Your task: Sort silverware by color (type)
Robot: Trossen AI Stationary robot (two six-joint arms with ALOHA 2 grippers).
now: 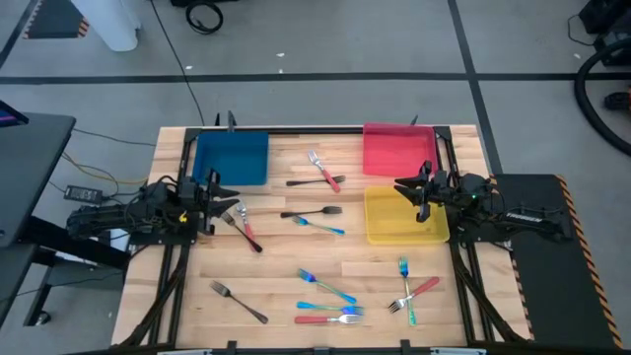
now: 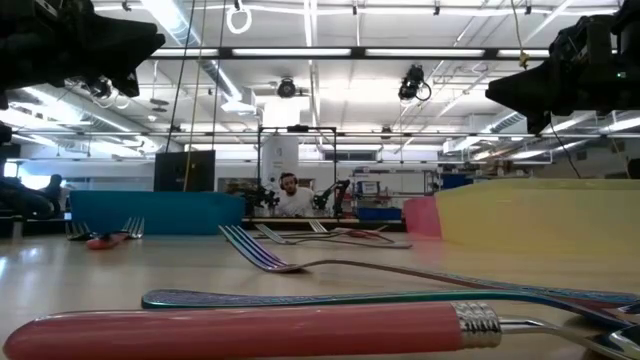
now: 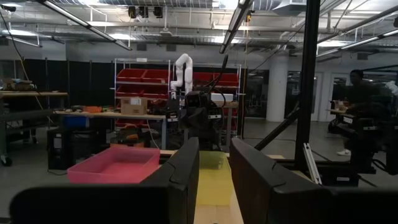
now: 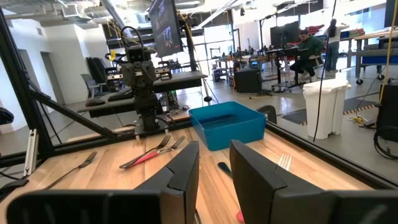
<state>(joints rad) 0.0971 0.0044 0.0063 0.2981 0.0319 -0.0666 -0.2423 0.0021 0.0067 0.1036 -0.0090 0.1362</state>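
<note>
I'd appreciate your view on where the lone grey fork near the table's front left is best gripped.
Grip the grey fork mid-handle, from straight above, jaws across the handle. It lies flat, diagonal and alone, so nothing crowds it. The left gripper is the closer one.

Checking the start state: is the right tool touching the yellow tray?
Apart. The low view shows the right tool hanging well above the yellow tray, with open room background between them.

Left arm: reaches in from the left edge of the surface, wrist level, raised.
Left pincer point(image 1: 229, 196): fingers parted, nothing between them.
Right arm: reaches in from the right edge, level, raised.
Right pincer point(image 1: 406, 188): fingers parted, nothing held.
</note>
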